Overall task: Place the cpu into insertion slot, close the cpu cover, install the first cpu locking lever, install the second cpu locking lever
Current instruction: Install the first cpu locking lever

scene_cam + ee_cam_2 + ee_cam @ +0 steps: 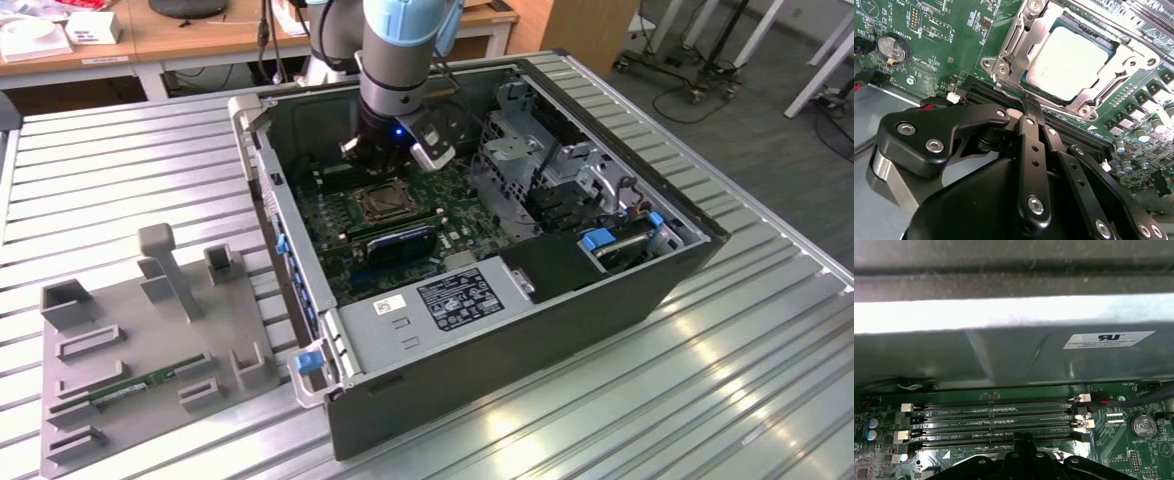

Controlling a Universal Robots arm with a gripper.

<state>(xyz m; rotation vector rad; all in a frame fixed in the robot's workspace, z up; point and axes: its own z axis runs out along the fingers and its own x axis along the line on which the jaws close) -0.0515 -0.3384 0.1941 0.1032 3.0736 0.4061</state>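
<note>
Lying framed by cpu cover (1010,49): cpu (1070,62)

Open computer case (441,360) lies on its side on the slatted metal counter (694,390). Beside the case, on the exterior view's left: grey fixture tray (127,335) with a green memory stick (140,384) in it. Inside the case: memory slots (994,421), coin battery (889,46), power supply (447,310).

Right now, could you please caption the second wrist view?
Shut gripper poised beside the cpu cover, which lies over the seated cpu.
</note>
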